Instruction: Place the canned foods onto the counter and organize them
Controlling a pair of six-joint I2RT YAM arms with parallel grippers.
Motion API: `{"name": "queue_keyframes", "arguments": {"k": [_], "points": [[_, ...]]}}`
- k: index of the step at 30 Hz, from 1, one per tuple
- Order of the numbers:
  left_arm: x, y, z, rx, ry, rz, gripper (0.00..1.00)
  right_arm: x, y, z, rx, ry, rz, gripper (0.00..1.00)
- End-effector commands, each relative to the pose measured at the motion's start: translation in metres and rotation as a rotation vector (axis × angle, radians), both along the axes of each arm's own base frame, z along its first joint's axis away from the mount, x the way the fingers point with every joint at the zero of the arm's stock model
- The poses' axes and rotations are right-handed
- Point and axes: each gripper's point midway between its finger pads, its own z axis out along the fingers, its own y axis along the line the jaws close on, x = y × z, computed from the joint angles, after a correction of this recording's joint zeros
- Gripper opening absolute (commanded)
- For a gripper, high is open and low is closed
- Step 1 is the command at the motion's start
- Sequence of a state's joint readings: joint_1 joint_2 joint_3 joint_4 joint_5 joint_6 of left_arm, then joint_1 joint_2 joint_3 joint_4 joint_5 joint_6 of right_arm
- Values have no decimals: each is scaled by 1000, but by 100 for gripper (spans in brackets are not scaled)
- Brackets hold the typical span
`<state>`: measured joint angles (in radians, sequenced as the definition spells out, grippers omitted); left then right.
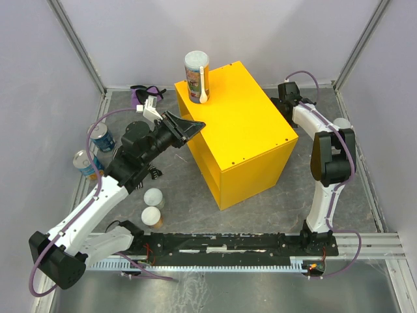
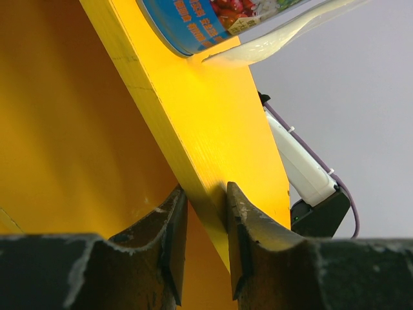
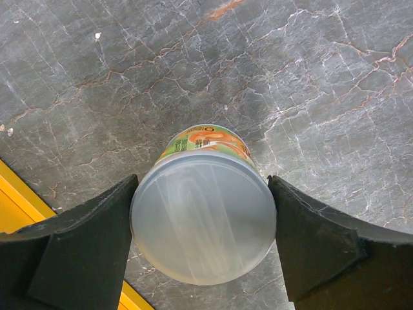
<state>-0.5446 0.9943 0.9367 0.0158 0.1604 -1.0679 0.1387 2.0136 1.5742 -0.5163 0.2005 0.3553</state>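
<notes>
One tall can stands on the far left corner of the yellow counter. Its blue label carries orange characters, cropped too tight to read. By the hollow side, the left gripper is clenched on the counter's top panel edge. The right gripper straddles a pale-lidded can standing on the grey table just beside the counter. Its fingers sit against the lid's rim, but I cannot tell whether they squeeze. That can's orange-green label print is too small to read. Most of the counter top lies bare. Two blue tins and two white-lidded tubs stand left of it.
</notes>
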Motion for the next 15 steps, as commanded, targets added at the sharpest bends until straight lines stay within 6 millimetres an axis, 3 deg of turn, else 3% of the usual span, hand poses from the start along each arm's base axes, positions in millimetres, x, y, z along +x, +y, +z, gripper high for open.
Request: {"name": "queue_keyframes", "arguments": {"k": [1,4,8,15], "points": [[10,21,13,35,-87,85,24,5,3,30,15,-58,-11,41],[11,20,13,34,-86,80,38,3,3,41,21,-77,-10,30],[11,18,17,29,-94,69,50,1,2,58,22,-105,-12,12],[12,15,22,18,-108,52,60,-7,-3,89,10,-151,-22,2]]}}
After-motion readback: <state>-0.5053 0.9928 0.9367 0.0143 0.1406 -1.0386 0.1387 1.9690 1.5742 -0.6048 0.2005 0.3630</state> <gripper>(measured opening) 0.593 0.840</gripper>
